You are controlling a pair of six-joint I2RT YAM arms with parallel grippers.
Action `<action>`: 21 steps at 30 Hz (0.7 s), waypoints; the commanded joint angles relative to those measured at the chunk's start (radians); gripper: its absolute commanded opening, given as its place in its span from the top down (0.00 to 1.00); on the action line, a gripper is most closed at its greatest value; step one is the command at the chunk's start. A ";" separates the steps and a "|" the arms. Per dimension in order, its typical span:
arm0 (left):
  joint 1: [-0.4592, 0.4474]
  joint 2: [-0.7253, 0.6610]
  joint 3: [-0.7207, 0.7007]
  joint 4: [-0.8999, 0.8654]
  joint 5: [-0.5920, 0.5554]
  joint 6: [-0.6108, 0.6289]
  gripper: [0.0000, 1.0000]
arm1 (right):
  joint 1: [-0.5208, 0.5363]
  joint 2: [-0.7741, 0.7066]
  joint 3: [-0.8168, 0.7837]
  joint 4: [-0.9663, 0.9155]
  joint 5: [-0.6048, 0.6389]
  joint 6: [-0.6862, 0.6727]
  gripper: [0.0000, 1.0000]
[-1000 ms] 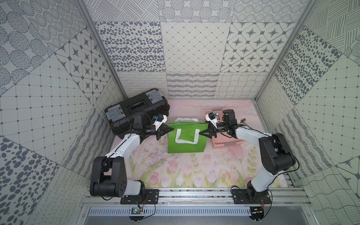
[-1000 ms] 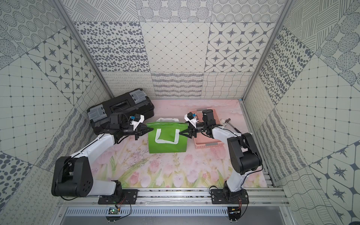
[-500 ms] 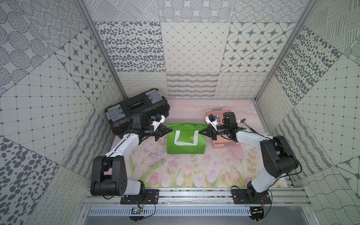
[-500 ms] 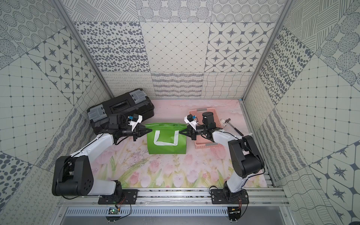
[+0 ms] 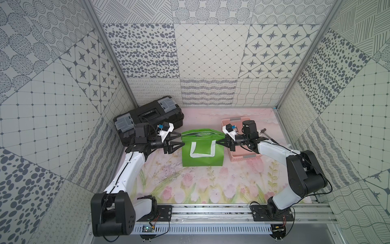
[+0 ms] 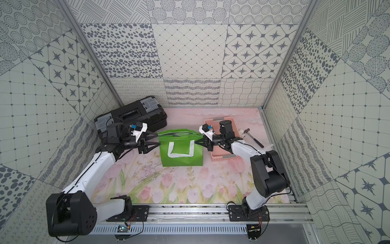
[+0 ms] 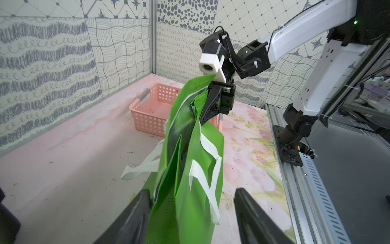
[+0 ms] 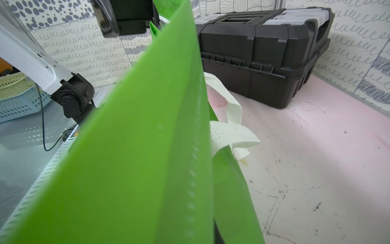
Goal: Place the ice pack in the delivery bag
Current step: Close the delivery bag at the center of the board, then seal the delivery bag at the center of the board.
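Note:
The delivery bag [image 5: 202, 156] [image 6: 181, 156] stands mid-table, bright green with white strap handles, its top slit narrow. My left gripper [image 5: 182, 138] [image 6: 158, 138] [image 7: 192, 194] is open at the bag's left top edge, and the fabric [image 7: 198, 169] hangs loose between its fingers [image 7: 143, 202]. At the right top edge my right gripper [image 5: 216, 142] [image 6: 195, 142] [image 7: 201, 122] is shut on the bag. In the right wrist view green fabric [image 8: 147, 147] covers its jaws. The ice pack is out of view.
A black toolbox [image 5: 149, 118] [image 8: 263, 52] sits at the back left, close behind my left wrist. Under my right arm stands a pink perforated basket [image 5: 247, 157] [image 7: 152, 118]. A small hammer [image 6: 252, 137] lies by the right wall. The arm rail [image 5: 211, 213] runs along the front.
My left gripper has opened and let go of the bag's left edge. My right gripper closed on the bag's right edge and still holds it.

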 commanded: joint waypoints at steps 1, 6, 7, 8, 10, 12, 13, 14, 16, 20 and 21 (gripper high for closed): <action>-0.034 -0.114 0.072 0.119 -0.198 -0.367 0.21 | -0.004 -0.045 0.036 -0.013 0.037 -0.038 1.00; -0.264 -0.034 0.326 -0.045 -0.544 -0.369 0.18 | -0.002 -0.043 0.044 -0.017 0.036 -0.034 1.00; -0.299 0.003 0.380 -0.056 -0.599 -0.382 0.19 | -0.001 -0.040 0.043 -0.017 0.036 -0.035 1.00; -0.330 0.043 0.420 -0.054 -0.680 -0.418 0.20 | 0.000 -0.040 0.044 -0.018 0.039 -0.035 1.00; -0.353 0.123 0.506 -0.081 -0.751 -0.475 0.23 | 0.000 -0.038 0.045 -0.019 0.041 -0.036 1.00; -0.387 0.208 0.614 -0.155 -0.831 -0.460 0.26 | 0.002 -0.039 0.045 -0.023 0.046 -0.043 1.00; -0.413 0.250 0.666 -0.194 -0.869 -0.427 0.26 | 0.001 -0.039 0.045 -0.026 0.048 -0.045 1.00; -0.437 0.297 0.721 -0.237 -0.918 -0.396 0.26 | 0.002 -0.039 0.045 -0.029 0.051 -0.047 1.00; -0.473 0.386 0.818 -0.327 -0.978 -0.348 0.27 | 0.002 -0.042 0.045 -0.035 0.053 -0.051 1.00; -0.531 0.547 1.003 -0.501 -1.112 -0.254 0.28 | 0.004 -0.050 0.045 -0.045 0.061 -0.055 1.00; -0.543 0.582 1.045 -0.546 -1.135 -0.227 0.28 | 0.004 -0.052 0.044 -0.049 0.063 -0.059 1.00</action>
